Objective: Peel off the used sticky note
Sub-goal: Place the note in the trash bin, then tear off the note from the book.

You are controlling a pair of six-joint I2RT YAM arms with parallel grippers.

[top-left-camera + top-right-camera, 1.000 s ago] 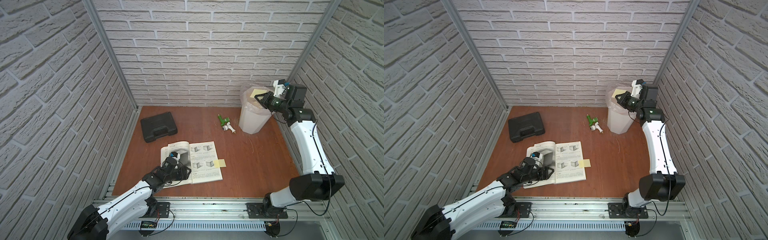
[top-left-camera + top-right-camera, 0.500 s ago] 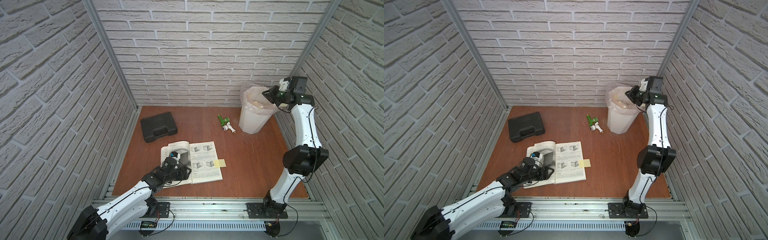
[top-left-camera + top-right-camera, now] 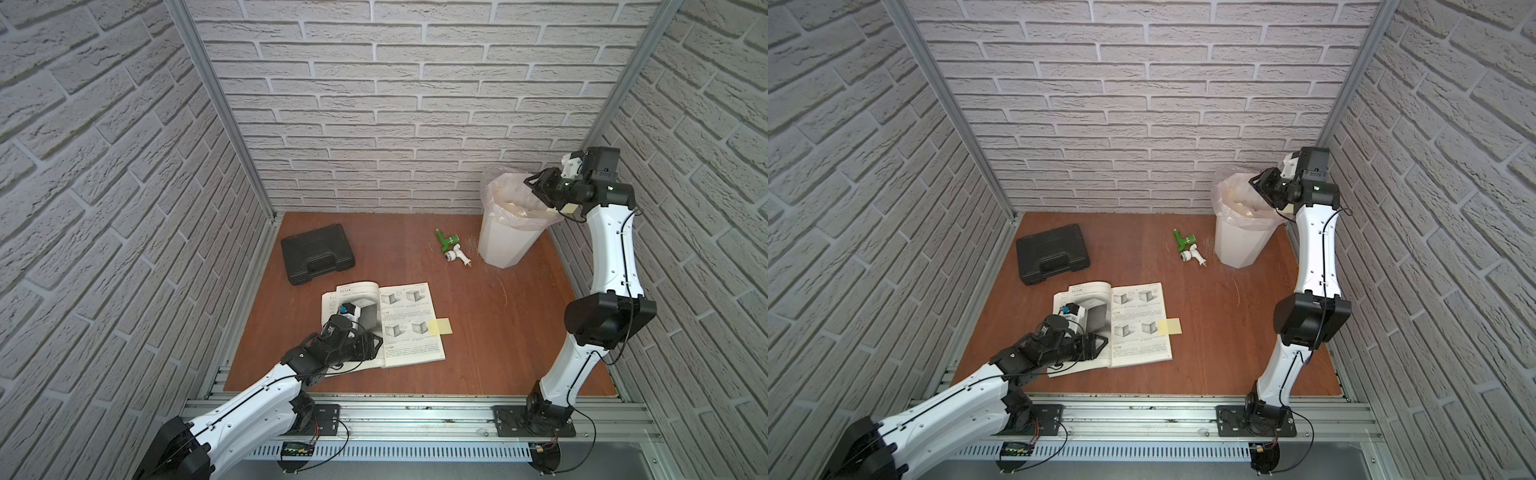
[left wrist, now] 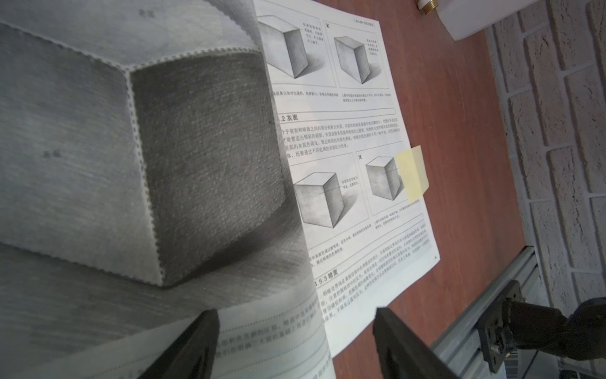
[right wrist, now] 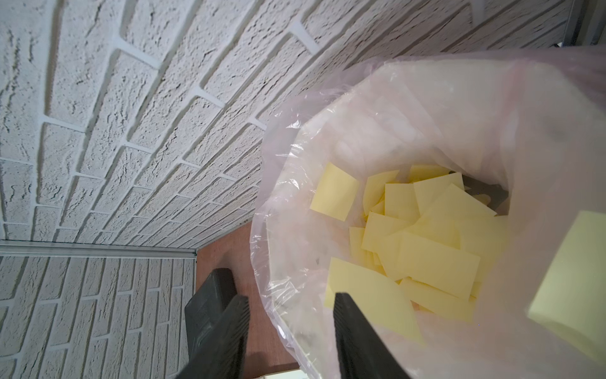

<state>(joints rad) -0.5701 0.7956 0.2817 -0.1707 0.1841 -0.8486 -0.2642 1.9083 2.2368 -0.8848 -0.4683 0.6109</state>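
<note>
On the bench (image 3: 498,340), one brown board inside brick-pattern walls, every item lies within reach of the two arms.

One white bin (image 3: 505,245) stands in the far corner on the right arm's side, lined with one clear plastic bag (image 5: 288,197). This position probably lets the right arm discard waste without crossing the work area. The right gripper (image 5: 292,297) hangs above the bin's rim, jaws spread, with nothing between them.

One open book (image 3: 409,349) lies flat near the front edge. The left gripper (image 4: 295,314) sits low over the left page, jaws spread and pinching nothing. Its likely purpose is to peel the sticky note from the right page.

One black case (image 3: 316,253), shut, lies behind the book near the left wall, clear of the work.

Two small fittings, one green (image 3: 446,240) and one white (image 3: 456,255), lie just beside each other between book and bin.

One yellow sticky note (image 3: 439,326) adheres to the outer edge of the right page, partly overhanging the bench; it is not yet peeled. Roughly a dozen loose notes (image 5: 436,262) overlap inside the bin, so the exact count cannot be told. One further note (image 5: 570,279) shows blurred near the right wrist camera. Whether it is falling or clinging cannot be told.
</note>
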